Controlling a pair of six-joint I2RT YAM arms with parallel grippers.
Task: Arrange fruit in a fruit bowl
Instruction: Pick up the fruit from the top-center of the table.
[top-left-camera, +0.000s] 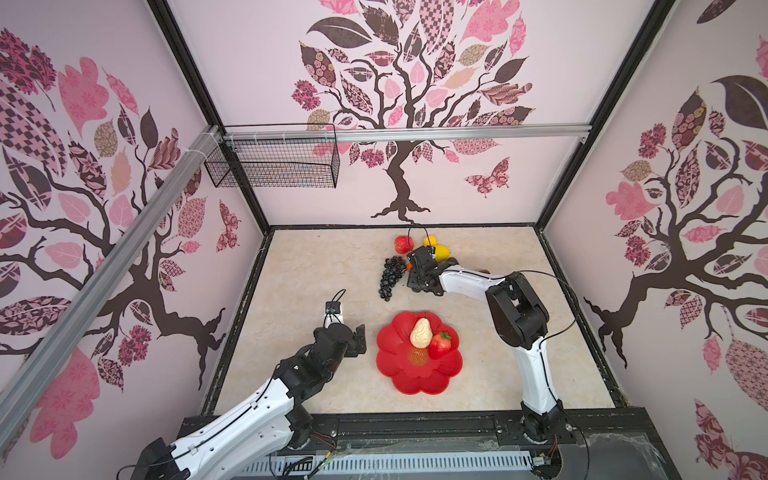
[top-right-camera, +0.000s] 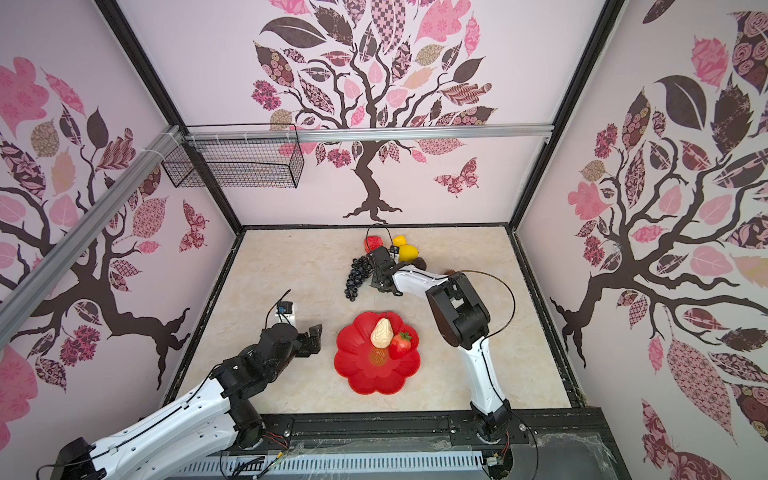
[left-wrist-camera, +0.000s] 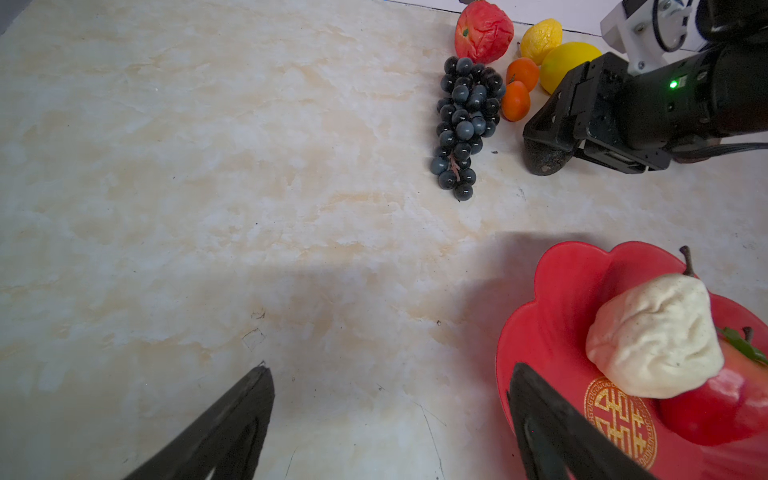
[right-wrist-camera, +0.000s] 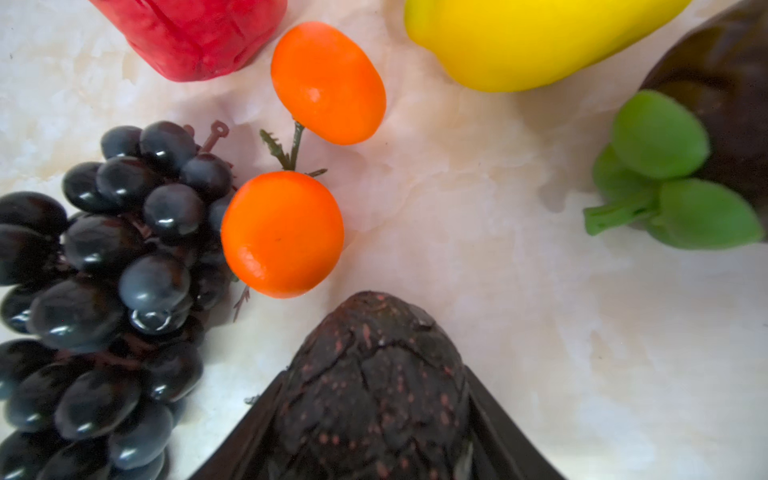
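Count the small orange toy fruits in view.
2. One orange fruit rests against the black grape bunch; the second orange fruit lies between the wrinkled red apple and smooth yellow fruit. Others may hide under the right arm.

One marking is present. The fruit bowl (left-wrist-camera: 552, 316) carries a round gold emblem (left-wrist-camera: 621, 419) printed at the centre of its floor. The emblem is a stylised Chinese-type character inside a ring with a key-pattern border. The character cannot be read with certainty. In both top views the emblem (top-left-camera: 417, 356) (top-right-camera: 378, 355) shows only as a small gold disc, its detail too fine to read.
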